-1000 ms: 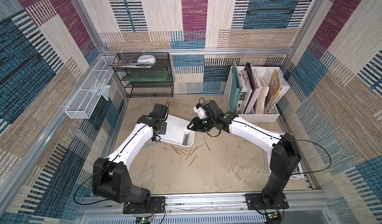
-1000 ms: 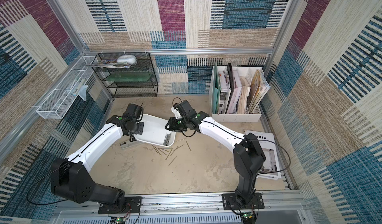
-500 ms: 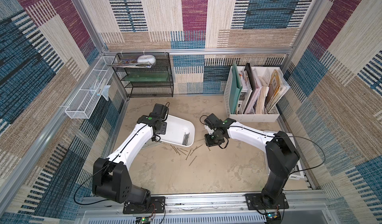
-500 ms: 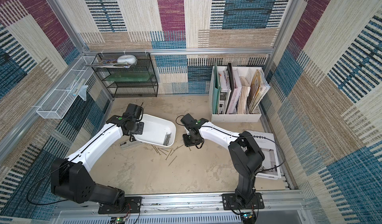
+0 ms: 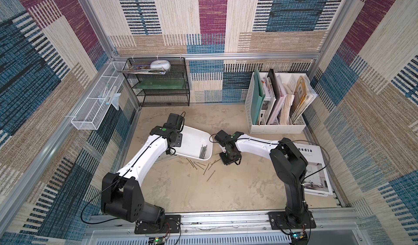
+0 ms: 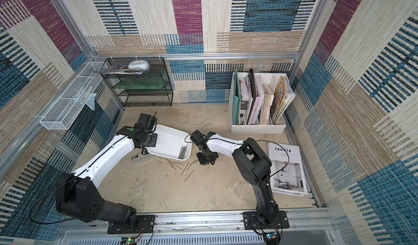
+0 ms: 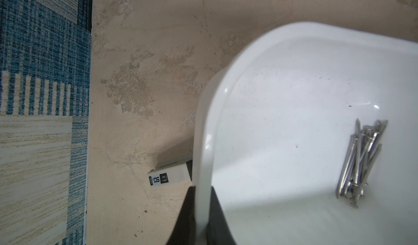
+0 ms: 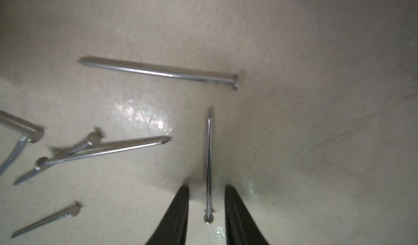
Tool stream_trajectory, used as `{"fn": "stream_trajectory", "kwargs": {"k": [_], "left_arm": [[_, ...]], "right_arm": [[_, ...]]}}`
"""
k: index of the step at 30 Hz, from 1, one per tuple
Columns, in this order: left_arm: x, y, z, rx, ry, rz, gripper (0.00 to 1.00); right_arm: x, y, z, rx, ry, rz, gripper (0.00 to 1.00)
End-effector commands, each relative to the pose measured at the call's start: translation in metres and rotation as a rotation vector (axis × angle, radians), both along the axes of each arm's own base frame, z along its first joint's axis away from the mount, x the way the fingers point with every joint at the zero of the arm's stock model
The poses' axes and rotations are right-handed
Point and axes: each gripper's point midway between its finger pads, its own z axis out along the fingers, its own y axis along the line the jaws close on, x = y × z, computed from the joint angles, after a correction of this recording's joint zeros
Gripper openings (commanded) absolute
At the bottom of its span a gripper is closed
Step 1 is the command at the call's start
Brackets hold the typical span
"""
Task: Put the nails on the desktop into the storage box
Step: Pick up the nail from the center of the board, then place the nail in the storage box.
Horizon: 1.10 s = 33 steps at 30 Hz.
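Now down at desktop (image 5: 226, 187), no longer over box (image 5: 192, 139): right gripper (image 8: 206, 187), jaws spread astride one nail (image 8: 209, 160). More nails (image 5: 201, 164) scattered beside box; bundle (image 5: 203, 151) inside. Left gripper (image 7: 202, 201) pinched on box rim.

Left arm (image 5: 144, 153): reaches forward from its base on the near rail, white forearm angled up and inward. Left tool (image 7: 203, 210): fingers (image 7: 187, 214) clamped on the rim of the storage box (image 7: 207, 153), one outside the wall and one inside.

Right arm (image 5: 255, 145): black lower link upright, elbow bent, white forearm reaching toward the robot's left, wrist turned down. Right tool (image 8: 209, 201): points down at the bench (image 8: 294, 97). Jaws stand apart, with one finger on each side of a single nail (image 8: 209, 153), neither touching it.
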Motion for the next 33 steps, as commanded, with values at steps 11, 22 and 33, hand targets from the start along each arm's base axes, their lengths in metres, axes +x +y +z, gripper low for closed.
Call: {"fn": "stream_trajectory", "kwargs": {"k": [11,22,33], "left_arm": [[0.004,0.002,0.005,0.01,-0.023,0.007,0.0],[0.004,0.002,0.004,0.008,-0.022,0.007,0.0],[0.004,0.001,0.005,0.004,-0.025,0.005,0.0]], "right_arm": [[-0.004,-0.04,0.007,-0.091,0.017,-0.07,0.0],[0.031,0.078,0.171,0.645,-0.097,-0.071,0.0],[0.021,0.184,0.154,0.875,0.067,-0.031,0.0]]}}
